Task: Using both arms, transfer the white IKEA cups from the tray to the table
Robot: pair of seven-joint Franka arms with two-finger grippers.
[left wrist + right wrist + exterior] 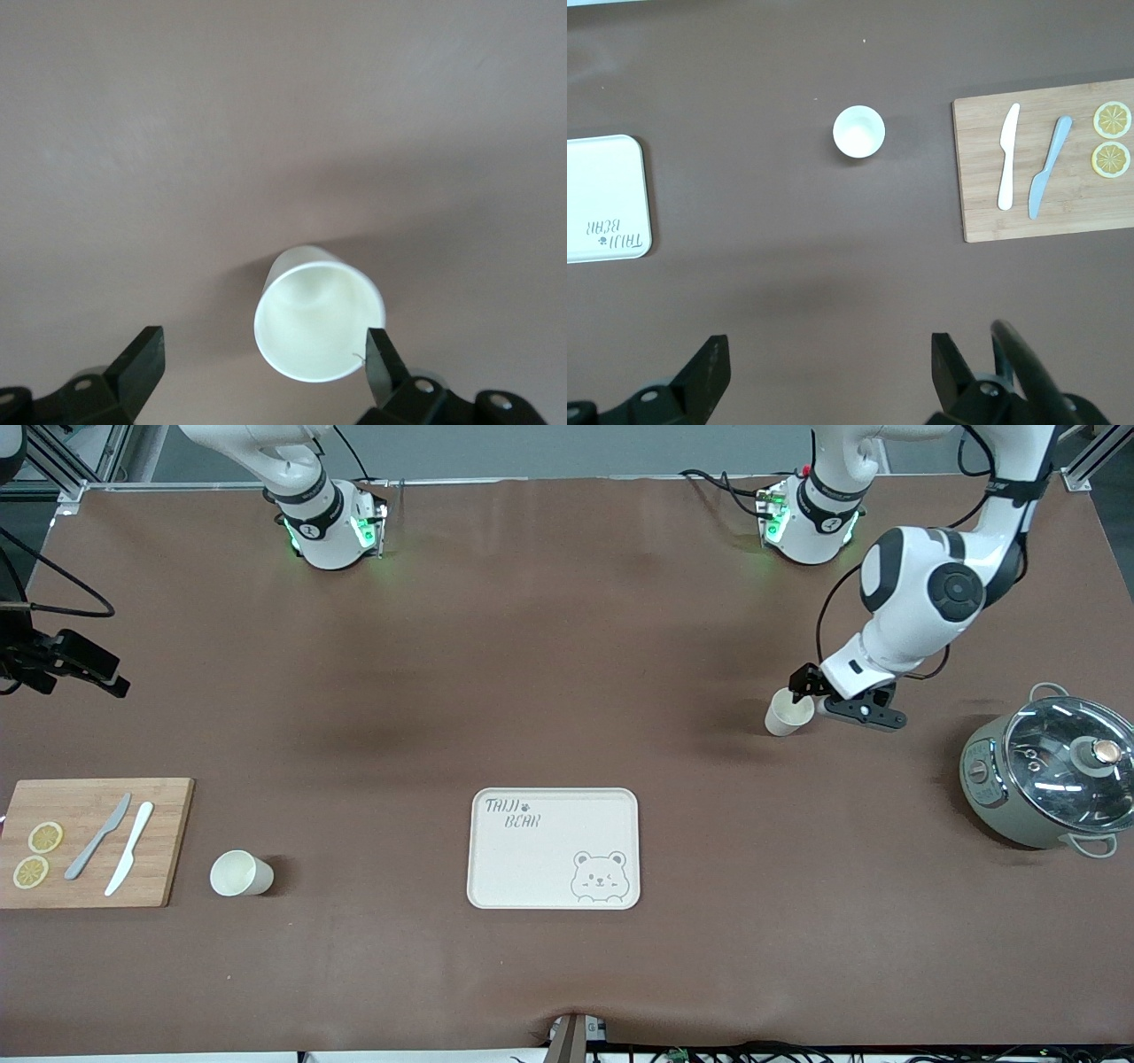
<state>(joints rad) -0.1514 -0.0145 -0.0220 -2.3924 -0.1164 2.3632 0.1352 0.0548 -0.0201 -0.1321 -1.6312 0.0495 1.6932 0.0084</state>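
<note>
One white cup (788, 713) stands upright on the brown table toward the left arm's end. My left gripper (808, 693) is above it and open. In the left wrist view the cup (319, 323) is below and beyond the fingertips, overlapped in view by the right-hand finger (383, 365) and well apart from the other. A second white cup (239, 872) stands beside the cutting board toward the right arm's end. My right gripper (828, 367) hangs high over the table, open and empty, with that cup (858, 132) far below.
A cream bear-printed tray (554, 849) lies mid-table, nearer the front camera. A wooden cutting board (93, 841) carries two knives and lemon slices. A lidded pot (1050, 779) stands at the left arm's end. The arm bases line the top edge.
</note>
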